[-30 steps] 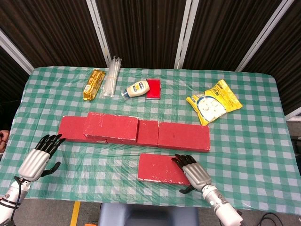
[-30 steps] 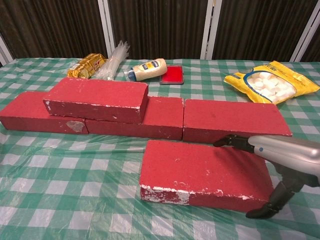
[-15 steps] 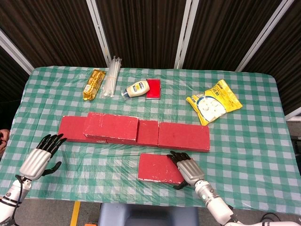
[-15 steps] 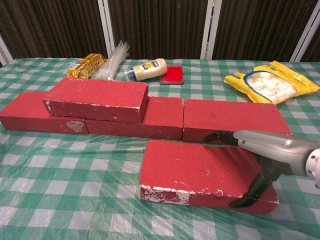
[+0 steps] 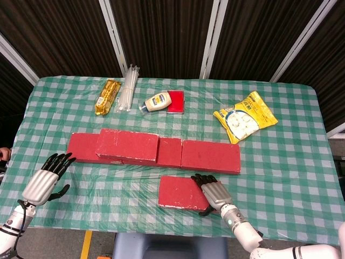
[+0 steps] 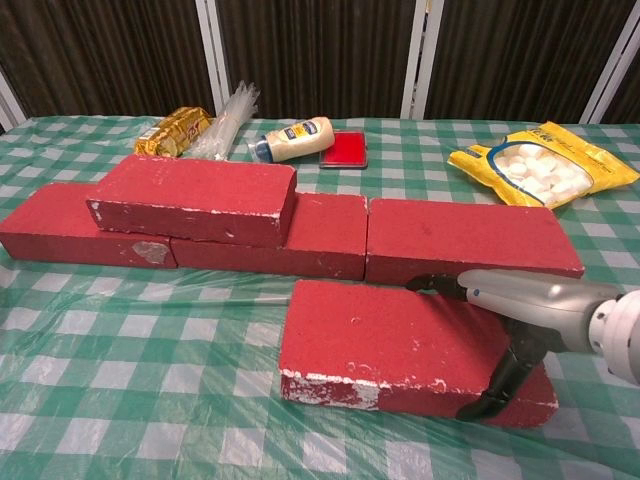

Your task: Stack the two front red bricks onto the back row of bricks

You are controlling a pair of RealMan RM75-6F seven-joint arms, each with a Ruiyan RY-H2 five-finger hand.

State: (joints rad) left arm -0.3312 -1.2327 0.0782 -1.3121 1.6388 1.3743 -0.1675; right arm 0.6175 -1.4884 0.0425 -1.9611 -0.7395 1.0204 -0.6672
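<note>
One front red brick (image 5: 180, 191) (image 6: 390, 345) lies flat on the table before the back row. My right hand (image 5: 212, 191) (image 6: 520, 310) grips its right end, fingers across the top to the far edge and thumb against the near face. The back row has a left brick (image 5: 81, 147), a middle brick (image 5: 170, 152) and a right brick (image 5: 211, 156) (image 6: 470, 240). Another red brick (image 5: 128, 144) (image 6: 195, 198) sits stacked on the row's left part. My left hand (image 5: 46, 181) hovers empty near the front left edge, fingers spread.
At the back lie a yellow snack pack (image 5: 108, 96), a bundle of clear straws (image 5: 128, 86), a mayonnaise bottle (image 5: 157, 101) and a red flat box (image 5: 175, 102). A yellow bag of white sweets (image 5: 245, 117) lies at the right. Clear plastic film covers the checked tablecloth (image 5: 291, 162).
My right hand has slid left onto the front brick's right end, and its thumb is against the near face. The bricks and the left hand have stayed put.
</note>
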